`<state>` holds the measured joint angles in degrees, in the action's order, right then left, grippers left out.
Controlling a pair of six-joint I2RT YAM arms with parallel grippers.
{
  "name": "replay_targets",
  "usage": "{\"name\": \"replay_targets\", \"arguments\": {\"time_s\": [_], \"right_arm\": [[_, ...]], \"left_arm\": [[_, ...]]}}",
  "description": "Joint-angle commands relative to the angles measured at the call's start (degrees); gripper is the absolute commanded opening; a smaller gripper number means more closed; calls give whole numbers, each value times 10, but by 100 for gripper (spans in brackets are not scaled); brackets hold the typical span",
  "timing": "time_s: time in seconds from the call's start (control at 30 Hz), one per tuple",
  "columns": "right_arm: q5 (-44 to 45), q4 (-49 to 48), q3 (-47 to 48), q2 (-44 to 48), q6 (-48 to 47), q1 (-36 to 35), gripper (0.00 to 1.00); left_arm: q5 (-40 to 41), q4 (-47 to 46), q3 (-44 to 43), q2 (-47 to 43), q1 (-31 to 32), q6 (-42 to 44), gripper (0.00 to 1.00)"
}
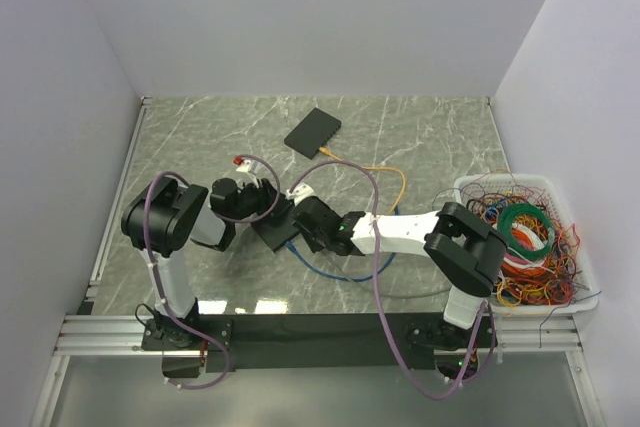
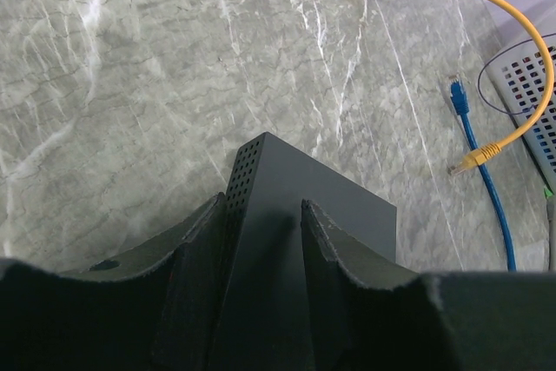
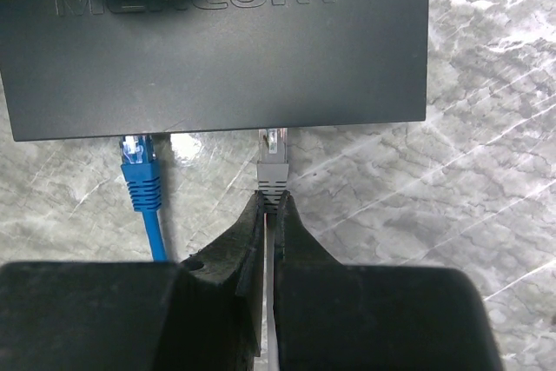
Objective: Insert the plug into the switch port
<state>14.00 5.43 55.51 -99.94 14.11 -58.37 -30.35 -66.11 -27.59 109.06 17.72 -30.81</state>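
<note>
The black switch marked MERCURY (image 3: 217,41) lies on the marble table. My left gripper (image 2: 263,215) is closing on its body (image 2: 295,206); in the top view the switch (image 1: 272,232) sits between both grippers. My right gripper (image 3: 269,202) is shut on the boot of a grey plug (image 3: 273,167). The plug's clear tip meets the switch's front edge at a port; how deep it sits is hidden. A blue plug (image 3: 139,171) sits in the port to its left. In the top view the right gripper (image 1: 305,217) is against the switch.
A second black box (image 1: 313,132) lies at the back middle. A yellow cable (image 1: 385,172) and a blue cable (image 1: 340,272) run across the table. A white basket (image 1: 470,185) of tangled cables stands at the right. Loose yellow (image 2: 473,159) and blue (image 2: 458,93) plugs lie beyond the switch.
</note>
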Motion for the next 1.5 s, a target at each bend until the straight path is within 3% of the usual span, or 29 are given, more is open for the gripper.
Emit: {"name": "replay_targets", "arguments": {"time_s": [0.0,0.53,0.9,1.47], "right_arm": [[28,-59,43,6,-7,3,0],[20,-65,51,-15,-6,9,0],[12,-77,50,-27,3,13,0],[22,-59,100,-40,0,26,0]], "left_arm": [[-68,15,-5,11,21,-2,45],[-79,-1,-14,37,21,-9,40],[-81,-23,-9,46,21,-15,10],[-124,-26,-18,56,21,-10,12]]}}
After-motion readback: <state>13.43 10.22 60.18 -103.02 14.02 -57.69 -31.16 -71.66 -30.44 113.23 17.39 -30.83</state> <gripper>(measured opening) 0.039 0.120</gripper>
